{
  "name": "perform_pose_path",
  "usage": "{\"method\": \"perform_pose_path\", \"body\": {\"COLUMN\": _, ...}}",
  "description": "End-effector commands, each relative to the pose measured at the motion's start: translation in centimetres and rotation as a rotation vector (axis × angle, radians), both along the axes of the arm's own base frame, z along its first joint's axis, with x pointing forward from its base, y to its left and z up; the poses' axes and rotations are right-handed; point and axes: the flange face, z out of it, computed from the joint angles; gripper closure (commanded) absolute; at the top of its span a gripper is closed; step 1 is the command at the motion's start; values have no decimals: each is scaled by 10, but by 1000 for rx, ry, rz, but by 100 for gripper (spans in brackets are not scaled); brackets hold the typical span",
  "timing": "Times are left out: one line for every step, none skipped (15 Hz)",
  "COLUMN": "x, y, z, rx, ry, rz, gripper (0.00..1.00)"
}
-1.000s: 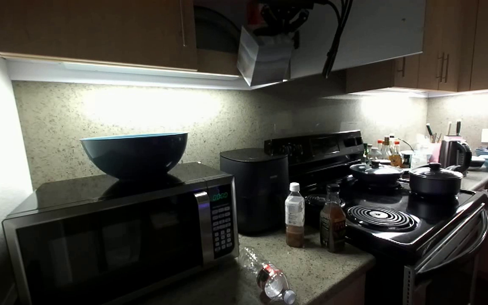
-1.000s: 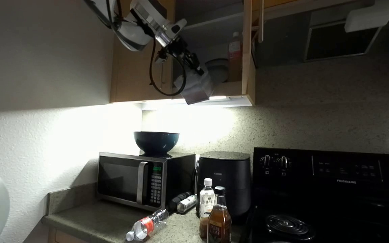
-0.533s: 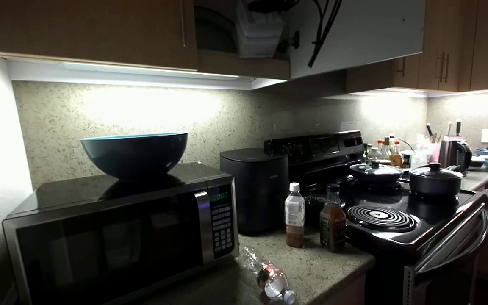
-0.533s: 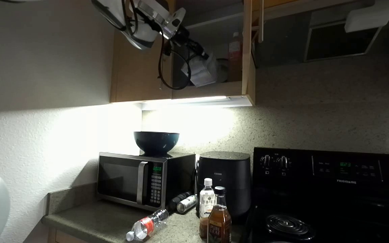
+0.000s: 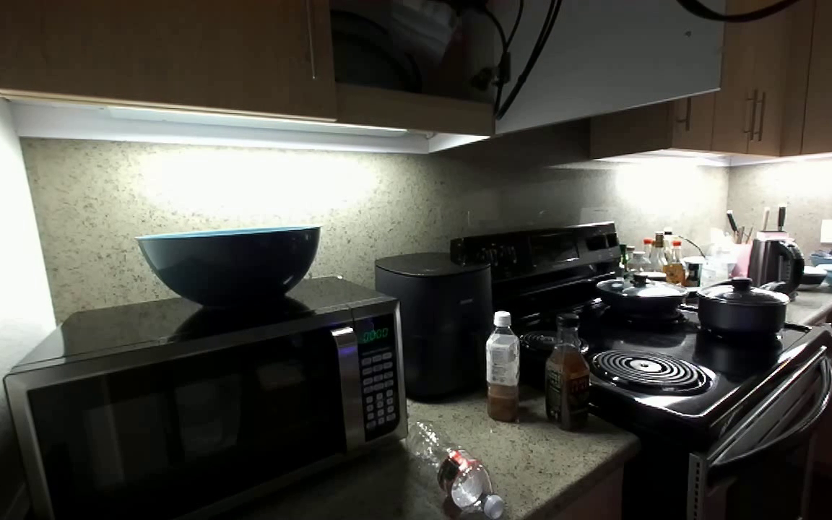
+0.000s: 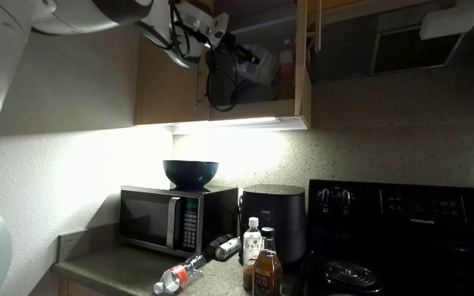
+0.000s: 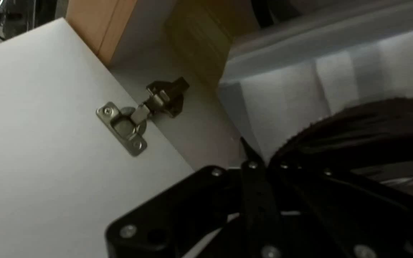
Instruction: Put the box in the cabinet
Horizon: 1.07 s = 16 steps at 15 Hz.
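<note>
The box (image 6: 263, 68) is pale grey-white and hangs tilted in the open compartment of the brown wooden cabinet (image 6: 251, 109), above its floor. In an exterior view the box (image 5: 423, 25) shows only partly at the top edge, behind the cabinet's front edge (image 5: 416, 108). My gripper (image 6: 254, 59) is shut on the box at its near upper side. In the wrist view the gripper (image 7: 262, 161) has its fingers close together against the box (image 7: 299, 79), which fills the upper right. The contact between the fingers is dark and hard to see.
The open cabinet door (image 7: 48, 143) and its hinge (image 7: 134, 125) lie beside the gripper. A bottle (image 6: 286, 61) stands inside at the right, and a dark round dish (image 5: 369, 54) leans inside. Below are a microwave (image 6: 150, 218), a bowl (image 6: 191, 172) and a black appliance (image 6: 274, 222).
My gripper has carried the box upward and inward, from in front of and below the cabinet's lower edge into the opening. The box has tilted. The arm reaches further into view.
</note>
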Motion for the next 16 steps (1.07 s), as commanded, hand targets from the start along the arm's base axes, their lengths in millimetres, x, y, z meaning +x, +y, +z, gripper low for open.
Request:
{"method": "perform_pose_path", "body": {"x": 37, "y": -12, "z": -52, "rx": 83, "ry": 38, "rz": 103, "gripper": 97}}
{"method": "perform_pose_path", "body": {"x": 46, "y": -12, "z": -66, "rx": 119, "ry": 64, "rz": 146, "gripper": 98}}
{"method": "perform_pose_path", "body": {"x": 53, "y": -12, "z": -80, "rx": 144, "ry": 84, "rz": 176, "gripper": 98}}
{"method": "perform_pose_path", "body": {"x": 59, "y": -11, "z": -93, "rx": 175, "ry": 108, "rz": 212, "gripper": 98}}
{"method": "perform_pose_path", "body": {"x": 64, "y": -13, "z": -104, "rx": 202, "ry": 128, "rz": 237, "gripper": 98}}
{"method": "perform_pose_path", "body": {"x": 66, "y": -15, "z": -111, "rx": 215, "ry": 152, "rz": 251, "gripper": 98}}
{"method": "perform_pose_path", "body": {"x": 66, "y": -17, "z": -111, "rx": 217, "ry": 164, "rz": 265, "gripper": 82}}
{"method": "perform_pose_path", "body": {"x": 64, "y": -19, "z": -108, "rx": 215, "ry": 170, "rz": 274, "gripper": 72}}
{"method": "perform_pose_path", "body": {"x": 63, "y": -19, "z": -105, "rx": 205, "ry": 179, "rz": 278, "gripper": 68}}
{"method": "perform_pose_path", "body": {"x": 62, "y": -18, "z": -103, "rx": 196, "ry": 186, "rz": 283, "gripper": 61}}
{"method": "perform_pose_path", "body": {"x": 60, "y": -18, "z": -100, "rx": 188, "ry": 188, "rz": 287, "gripper": 56}}
{"method": "perform_pose_path", "body": {"x": 59, "y": -18, "z": -97, "rx": 181, "ry": 186, "rz": 292, "gripper": 49}}
{"method": "perform_pose_path", "body": {"x": 57, "y": -17, "z": -95, "rx": 173, "ry": 185, "rz": 297, "gripper": 44}}
{"method": "perform_pose_path", "body": {"x": 55, "y": -18, "z": -91, "rx": 168, "ry": 182, "rz": 294, "gripper": 38}}
{"method": "perform_pose_path", "body": {"x": 52, "y": -18, "z": -88, "rx": 164, "ry": 177, "rz": 291, "gripper": 31}}
{"method": "perform_pose_path", "body": {"x": 50, "y": -18, "z": -86, "rx": 160, "ry": 172, "rz": 289, "gripper": 26}}
